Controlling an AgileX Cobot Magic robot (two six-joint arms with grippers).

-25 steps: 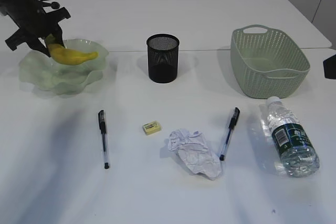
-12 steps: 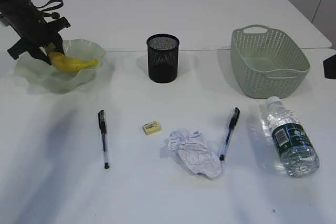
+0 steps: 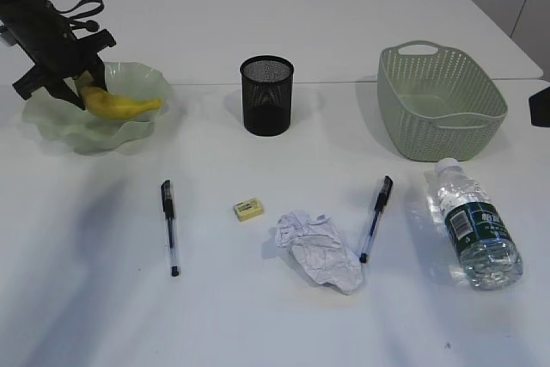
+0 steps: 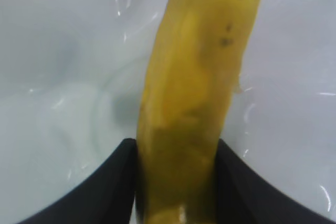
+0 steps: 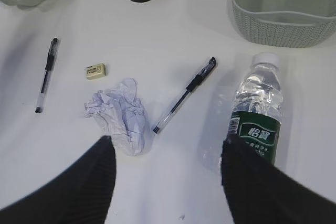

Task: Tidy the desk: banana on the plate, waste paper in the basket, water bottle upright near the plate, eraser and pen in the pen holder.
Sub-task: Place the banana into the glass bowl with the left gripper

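My left gripper [image 3: 79, 85] is opening around the yellow banana [image 3: 125, 104], which rests in the pale green glass plate [image 3: 51, 123] at the far left; the left wrist view shows the banana [image 4: 194, 87] between the jaws [image 4: 176, 153]. My right gripper [image 5: 165, 153] is open and empty, high above the table. Below it lie the crumpled waste paper [image 5: 121, 114], a pen [image 5: 186, 94], the water bottle [image 5: 255, 109] on its side, a yellow eraser [image 5: 95, 71] and a second pen [image 5: 45, 74]. The black mesh pen holder [image 3: 266, 94] and the green basket [image 3: 440, 100] stand at the back.
The table's front part in front of the pens and paper is bare white surface. A seam runs across the table behind the holder. Only a dark corner of the right arm [image 3: 540, 107] shows at the exterior view's right edge.
My left gripper has lowered the banana into the plate, and the plate has shifted slightly left. The right arm and the other objects have not moved.
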